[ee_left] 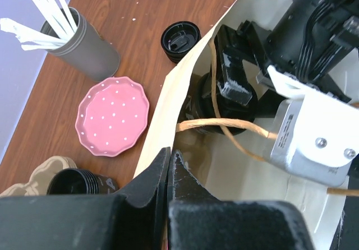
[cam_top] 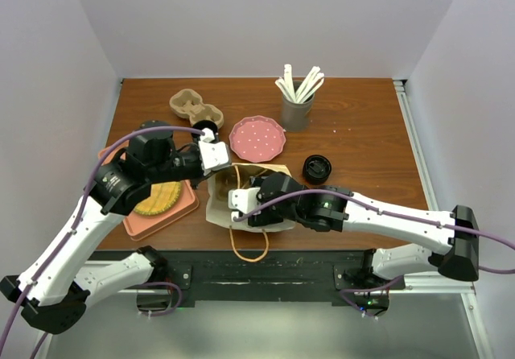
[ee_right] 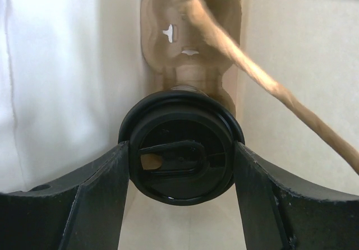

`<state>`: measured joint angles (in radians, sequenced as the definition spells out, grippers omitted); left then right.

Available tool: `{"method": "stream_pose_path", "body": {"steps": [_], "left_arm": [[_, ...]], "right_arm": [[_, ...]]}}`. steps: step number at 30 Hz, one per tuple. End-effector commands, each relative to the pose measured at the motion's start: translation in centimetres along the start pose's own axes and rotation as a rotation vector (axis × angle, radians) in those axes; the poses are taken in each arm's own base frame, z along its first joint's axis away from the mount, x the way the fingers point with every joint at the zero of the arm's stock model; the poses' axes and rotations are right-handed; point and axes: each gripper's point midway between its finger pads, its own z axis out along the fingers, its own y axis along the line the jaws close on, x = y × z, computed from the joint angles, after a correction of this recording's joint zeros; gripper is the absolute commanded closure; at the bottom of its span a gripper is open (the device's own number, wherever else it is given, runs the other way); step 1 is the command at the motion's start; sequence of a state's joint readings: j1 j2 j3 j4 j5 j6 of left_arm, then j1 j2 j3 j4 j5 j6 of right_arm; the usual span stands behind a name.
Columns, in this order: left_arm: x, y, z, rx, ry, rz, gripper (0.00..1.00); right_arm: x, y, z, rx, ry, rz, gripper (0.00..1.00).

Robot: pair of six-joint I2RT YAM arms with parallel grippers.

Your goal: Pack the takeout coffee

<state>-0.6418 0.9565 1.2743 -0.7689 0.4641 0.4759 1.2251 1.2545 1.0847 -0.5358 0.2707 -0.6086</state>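
Right fingers [ee_right: 95,194] clasp the cup [ee_right: 180,160] (inside bag [ee_left: 235,171]); left fingers [ee_left: 148,185] pinch bag's rim.

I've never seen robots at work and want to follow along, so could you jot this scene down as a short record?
Left end effector: shut on the paper bag's rim
Right end effector: inside the bag, fingers on both sides of a black-lidded coffee cup
Behind that cup: cardboard cup carrier in the bag
Out on the table: second carrier with a stack of empty black cups beside it, loose black lid, pink dotted plate, grey holder of white stirrers, orange tray
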Motion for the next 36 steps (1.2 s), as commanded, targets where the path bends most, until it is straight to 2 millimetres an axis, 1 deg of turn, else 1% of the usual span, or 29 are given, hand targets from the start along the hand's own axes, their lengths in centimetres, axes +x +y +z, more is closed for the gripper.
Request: {"method": "stream_pose_path", "body": {"steps": [1,3,7,10,14,17,21,24,27,31,36], "left_arm": [[-2.0,0.1,-0.4,0.005,-0.068,0.042,1.0],[-1.8,0.0,-0.4,0.006,-0.066,0.037,1.0],[-1.6,-0.1,-0.2,0.009,-0.063,0.037,1.0],[-1.4,0.0,-0.2,0.002,-0.057,0.041,1.0],[-1.1,-0.1,-0.2,0.008,-0.047,0.037,1.0],[-1.2,-0.1,-0.1,0.007,-0.049,0.026,1.0],[-1.3,-0.1,0.1,0.015,-0.054,0.007,1.0],[-1.5,-0.2,0.2,0.023,-0.063,-0.005,1.0],[-1.7,-0.6,0.2,0.043,-0.068,-0.023,1.0],[-1.9,-0.8,0.0,0.049,-0.07,-0.038,1.0],[-1.9,-1.3,-0.2,0.072,-0.064,-0.04,1.0]], "right_arm": [[-1.3,-0.4,0.9,0.036,-0.051,0.062,0.56],[-1.3,-0.6,1.1,0.053,-0.052,0.071,0.56],[-0.7,0.2,1.9,0.03,-0.049,0.078,0.56],[-0.1,0.5,2.2,0.022,-0.036,0.082,0.56],[0.5,0.2,2.2,0.027,-0.017,0.092,0.56],[0.5,0.1,2.3,0.023,-0.011,0.098,0.56],[0.4,0.2,3.4,0.03,-0.005,0.1,0.56],[0.5,-0.7,3.7,0.078,0.016,0.113,0.56],[0.3,-1.3,3.5,0.104,0.007,0.122,0.56],[0.2,-1.6,2.7,0.12,0.0,0.143,0.56],[0.5,-2.0,1.0,0.13,-0.012,0.162,0.56]]}}
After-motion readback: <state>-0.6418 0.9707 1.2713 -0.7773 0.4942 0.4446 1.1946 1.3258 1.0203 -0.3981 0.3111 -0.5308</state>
